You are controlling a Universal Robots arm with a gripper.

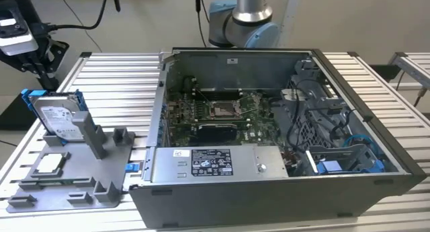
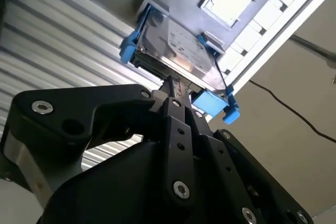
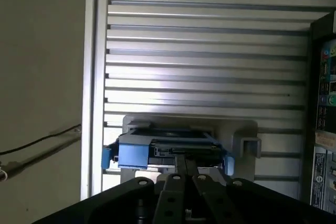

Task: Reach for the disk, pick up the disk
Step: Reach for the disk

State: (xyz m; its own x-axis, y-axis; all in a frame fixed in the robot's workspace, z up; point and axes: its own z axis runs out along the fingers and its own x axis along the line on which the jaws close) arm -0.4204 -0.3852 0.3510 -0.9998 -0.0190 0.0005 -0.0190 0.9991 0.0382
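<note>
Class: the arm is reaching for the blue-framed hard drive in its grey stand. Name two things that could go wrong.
The black gripper looks shut, aimed at the silver-grey hard drive in its blue plastic bracket; advanced so, it might strike the edge.
The drive stands upright in a grey slotted holder; a tilted lift could jam it.

In the exterior view a slatted metal bench (image 1: 114,76) carries an open computer case (image 1: 269,204). Inside the case, a green motherboard (image 1: 222,111) lies toward ten o'clock and a grey power-supply box (image 1: 215,164) toward seven. A grey holder (image 1: 74,191) sits at eight o'clock of the case, with a square processor chip (image 1: 50,164) lying on it
</note>
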